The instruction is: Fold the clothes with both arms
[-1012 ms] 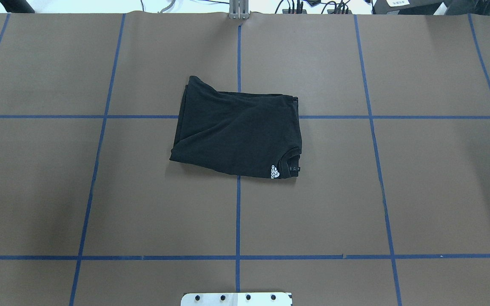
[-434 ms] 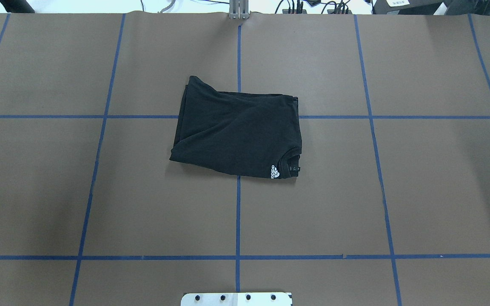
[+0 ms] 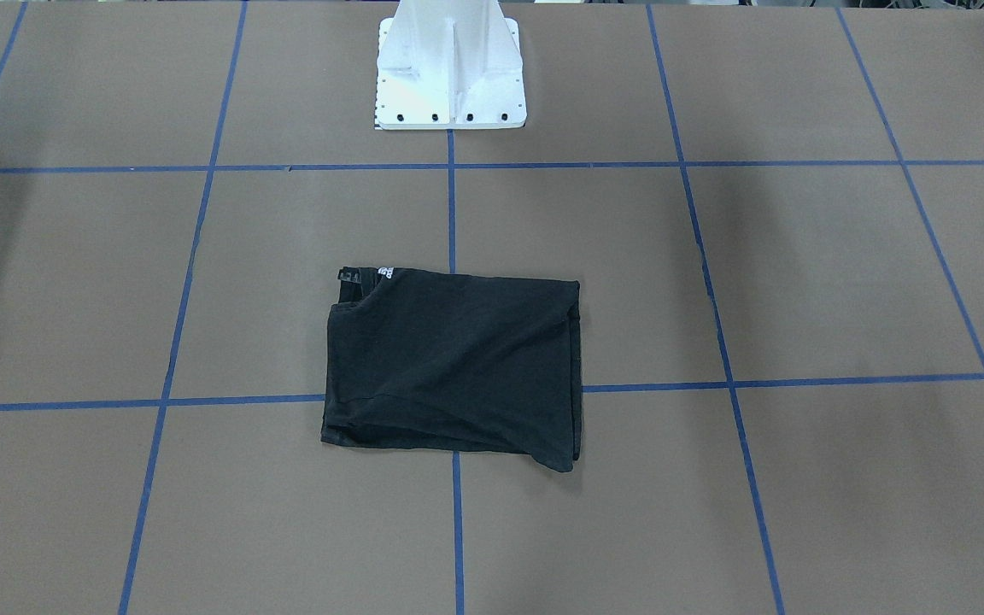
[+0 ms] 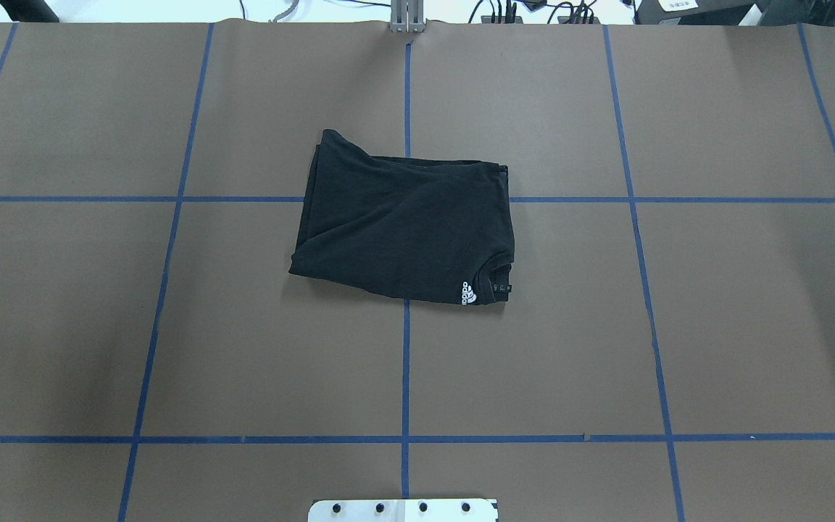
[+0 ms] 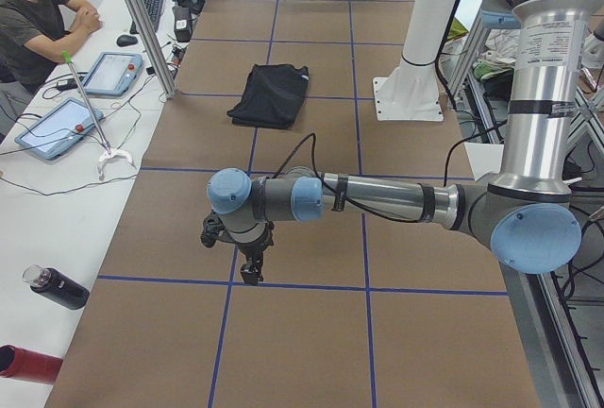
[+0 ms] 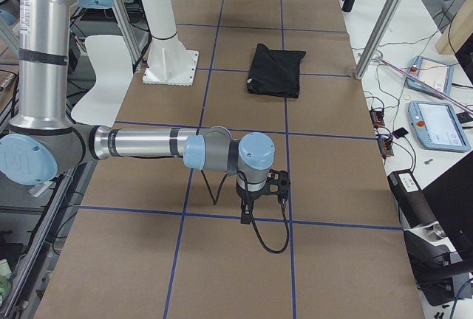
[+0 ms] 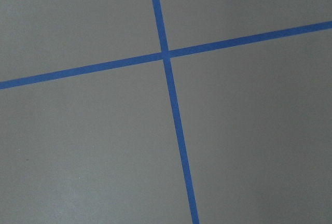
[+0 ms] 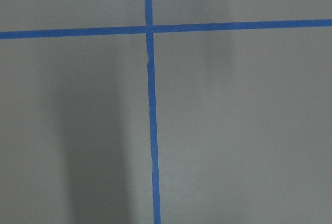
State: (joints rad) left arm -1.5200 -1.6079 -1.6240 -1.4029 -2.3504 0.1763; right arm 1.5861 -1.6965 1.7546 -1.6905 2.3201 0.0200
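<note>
Seemingly the folding is done: the black T-shirt (image 4: 403, 225) lies as a compact folded packet in the middle of the bench (image 4: 715, 326), across the centre tape line (image 4: 405, 377). Its long axis appears to run side to side before the robot, with the collar (image 4: 499, 270) and a small white logo (image 4: 468, 293) at the near corner on the robot's right. The left tool (image 5: 250, 271) and right tool (image 6: 246, 214) hang near the bench's ends, well apart from the shirt. Whether each is spread or pressed together cannot be told. Any next move would only call for squaring the skewed far-left corner.
</note>
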